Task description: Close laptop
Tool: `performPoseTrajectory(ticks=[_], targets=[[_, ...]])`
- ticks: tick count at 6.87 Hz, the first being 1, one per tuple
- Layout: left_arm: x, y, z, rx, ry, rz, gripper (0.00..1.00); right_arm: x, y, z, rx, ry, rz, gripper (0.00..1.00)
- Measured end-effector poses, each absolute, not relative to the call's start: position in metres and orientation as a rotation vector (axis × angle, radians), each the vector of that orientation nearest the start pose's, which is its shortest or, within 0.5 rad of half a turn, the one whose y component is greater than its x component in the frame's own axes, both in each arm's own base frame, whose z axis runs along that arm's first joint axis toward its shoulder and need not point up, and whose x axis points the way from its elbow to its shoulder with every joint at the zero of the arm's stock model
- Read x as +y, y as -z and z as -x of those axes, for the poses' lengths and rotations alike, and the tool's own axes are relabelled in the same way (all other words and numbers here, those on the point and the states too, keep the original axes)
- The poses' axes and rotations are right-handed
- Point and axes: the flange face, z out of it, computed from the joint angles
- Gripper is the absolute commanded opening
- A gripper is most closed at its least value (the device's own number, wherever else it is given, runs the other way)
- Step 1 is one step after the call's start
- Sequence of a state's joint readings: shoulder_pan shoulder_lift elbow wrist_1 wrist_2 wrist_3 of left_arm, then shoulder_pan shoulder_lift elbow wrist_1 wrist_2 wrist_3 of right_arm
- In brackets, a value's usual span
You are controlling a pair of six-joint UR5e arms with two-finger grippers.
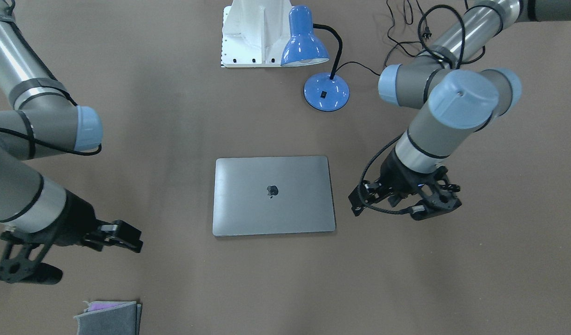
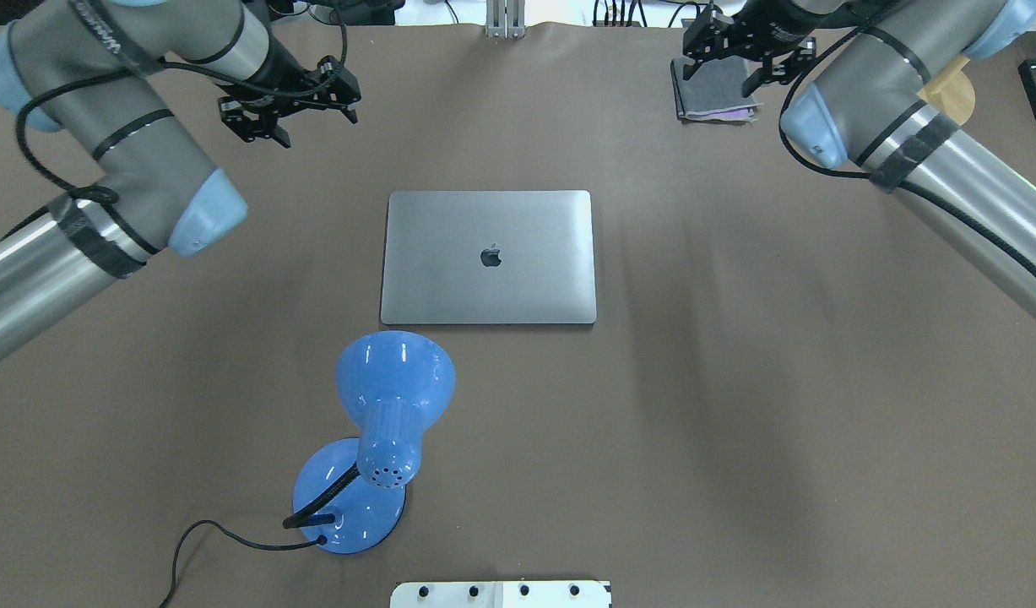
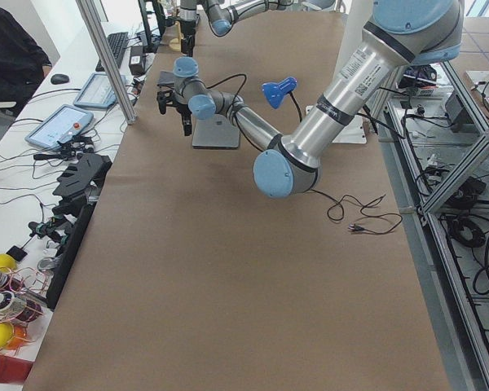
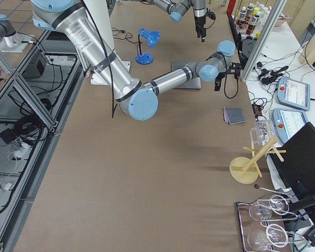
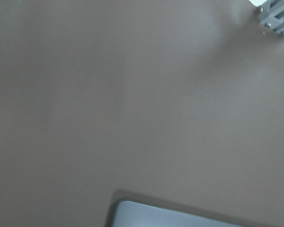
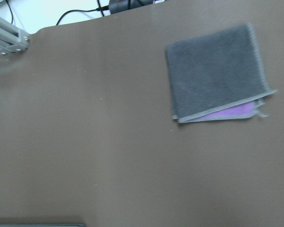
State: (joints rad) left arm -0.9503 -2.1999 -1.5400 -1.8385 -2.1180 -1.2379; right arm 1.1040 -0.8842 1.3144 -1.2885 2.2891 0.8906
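Observation:
The laptop [image 1: 273, 195] is a space-grey slab lying shut and flat in the middle of the table, lid up with the dark apple logo showing [image 2: 488, 257]. Its keys and screen are hidden. My left gripper [image 2: 288, 105] hovers open and empty beyond the laptop's far left corner, clear of it [image 1: 399, 207]. My right gripper [image 2: 737, 57] hovers open and empty over the far right of the table, well away from the laptop [image 1: 71, 256]. The left wrist view shows one laptop corner [image 5: 170, 218] and no fingers.
A blue desk lamp [image 2: 382, 422] with a black cord stands near the laptop on the robot's side. A folded grey cloth [image 2: 716, 89] with a purple layer lies under the right gripper [image 6: 215, 71]. A white mount [image 1: 252, 32] is at the robot's edge.

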Motion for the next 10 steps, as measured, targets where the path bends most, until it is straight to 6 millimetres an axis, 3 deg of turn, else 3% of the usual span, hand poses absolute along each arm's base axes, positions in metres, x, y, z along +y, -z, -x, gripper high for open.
performPoseTrajectory(ticks=[2,3,5,7,9,10], targets=[[-0.584,-0.288,-0.264,0.924,0.317,-0.127,0.98,-0.700,-0.397,0.154,-0.799,0.003,-0.174,1.00],[-0.569,-0.305,-0.226,0.880,0.295,-0.143,0.98,-0.688,-0.444,0.109,-0.761,0.024,-0.164,1.00],[-0.543,-0.365,-0.153,0.782,0.233,-0.163,0.98,-0.629,-0.534,0.065,-0.742,0.024,-0.089,1.00],[-0.521,-0.432,-0.089,0.744,0.179,-0.132,0.98,-0.563,-0.592,0.032,-0.770,0.040,-0.056,1.00],[-0.510,-0.493,-0.017,0.788,0.134,-0.092,0.98,-0.520,-0.625,0.006,-0.818,0.047,-0.043,1.00],[-0.508,-0.525,0.016,0.814,0.114,-0.083,0.98,-0.514,-0.629,-0.001,-0.835,0.039,-0.040,1.00]])
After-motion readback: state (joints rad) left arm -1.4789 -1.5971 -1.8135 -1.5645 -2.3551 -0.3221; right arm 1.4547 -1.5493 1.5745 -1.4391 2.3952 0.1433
